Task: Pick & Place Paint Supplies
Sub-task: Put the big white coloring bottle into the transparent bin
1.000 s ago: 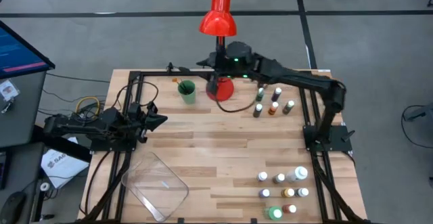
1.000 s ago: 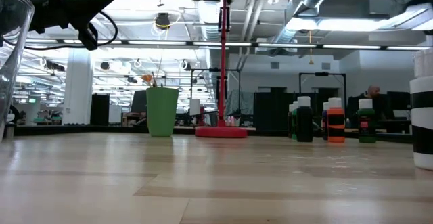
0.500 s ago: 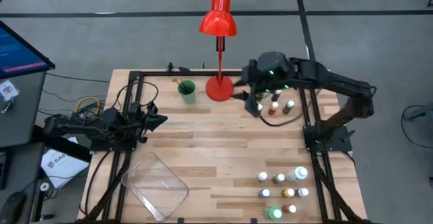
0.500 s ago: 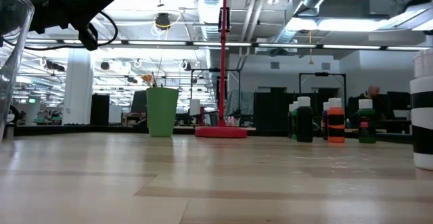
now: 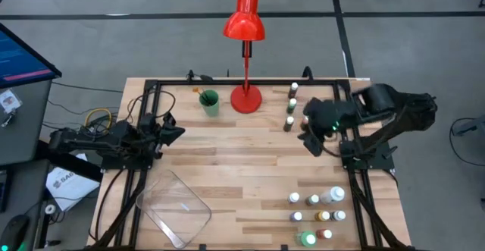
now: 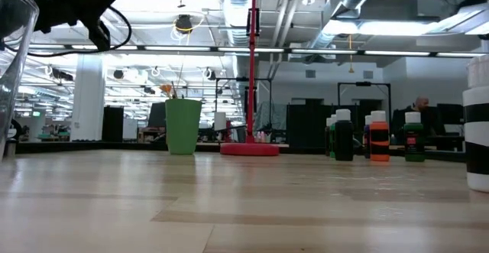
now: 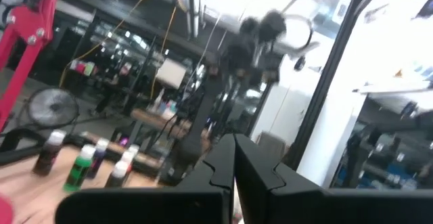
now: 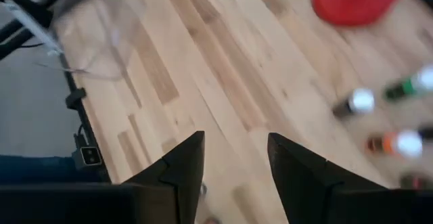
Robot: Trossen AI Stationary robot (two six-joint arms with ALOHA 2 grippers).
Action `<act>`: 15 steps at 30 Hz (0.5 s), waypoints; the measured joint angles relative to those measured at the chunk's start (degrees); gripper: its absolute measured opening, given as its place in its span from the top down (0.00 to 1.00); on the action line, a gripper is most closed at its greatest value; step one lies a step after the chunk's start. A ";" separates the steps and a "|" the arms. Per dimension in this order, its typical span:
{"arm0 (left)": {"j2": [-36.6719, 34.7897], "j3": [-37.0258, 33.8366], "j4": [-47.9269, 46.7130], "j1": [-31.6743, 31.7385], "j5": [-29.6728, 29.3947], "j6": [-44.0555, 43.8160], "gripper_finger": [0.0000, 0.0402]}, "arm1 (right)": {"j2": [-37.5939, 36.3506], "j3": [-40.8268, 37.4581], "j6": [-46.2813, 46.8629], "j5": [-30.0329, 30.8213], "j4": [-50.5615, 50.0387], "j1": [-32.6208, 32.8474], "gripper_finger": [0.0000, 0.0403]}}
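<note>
Small white-capped paint bottles stand upright in two groups: three at the far right, others hidden under my right arm, and several at the near right. In the low view the far ones stand in a row. Thin brushes stick out of the green cup. My right gripper hangs open above bare wood beside the far bottles, tipped down, with nothing between its fingers. My left gripper waits shut, raised over the table's left side.
A red desk lamp stands with its base at the far middle. A clear plastic tray lies at the near left. Black frame rails run along the table's sides. Bare wood fills the middle.
My right gripper has swung from above the lamp base toward the table's right edge and somewhat nearer, passing over the far bottles, and has turned as it went. The bottles stand where they were.
</note>
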 joint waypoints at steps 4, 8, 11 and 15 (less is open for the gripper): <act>0.03 0.00 3.30 0.02 0.02 -2.58 1.00 | 0.10 0.00 13.22 5.92 -6.45 7.54 0.62; 0.01 0.00 8.18 0.02 0.04 -5.36 1.00 | -0.11 -1.88 23.11 8.94 -6.96 13.53 0.63; 0.03 0.00 10.19 0.00 0.04 -9.26 1.00 | -0.44 -4.02 28.86 9.43 -7.22 16.65 0.64; 0.81 0.00 13.58 0.00 -0.09 -14.28 1.00 | -0.28 -6.06 29.63 9.57 -7.17 20.05 0.65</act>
